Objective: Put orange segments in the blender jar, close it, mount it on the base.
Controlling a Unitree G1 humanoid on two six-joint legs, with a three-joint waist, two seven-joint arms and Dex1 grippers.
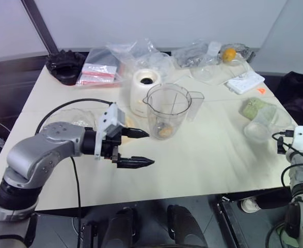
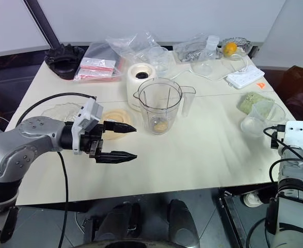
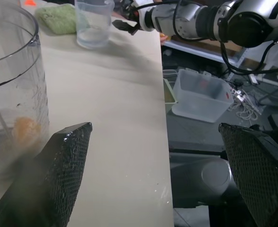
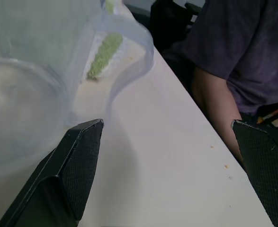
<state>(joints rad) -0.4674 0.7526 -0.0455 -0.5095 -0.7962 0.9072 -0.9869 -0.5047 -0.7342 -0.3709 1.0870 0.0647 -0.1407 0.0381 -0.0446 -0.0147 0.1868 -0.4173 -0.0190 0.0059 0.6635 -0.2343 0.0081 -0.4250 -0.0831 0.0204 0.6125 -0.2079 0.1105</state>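
Blender jar [image 1: 166, 110] holds one orange segment [image 1: 165, 132]; both end effectors, left [image 1: 137, 148], right [image 4: 176, 165], released.

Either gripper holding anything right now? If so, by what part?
Nothing held. Left gripper is open and empty beside the blender jar. Right gripper is open and empty next to the low clear tub.

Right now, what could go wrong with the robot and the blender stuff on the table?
The left gripper hangs open right beside the blender jar, which stands loose on the table, so a sideways bump could tip it and spill the orange piece inside. The right gripper is open next to the clear tub near the table's edge; a nudge might push it off. A person's arm sits close there too.
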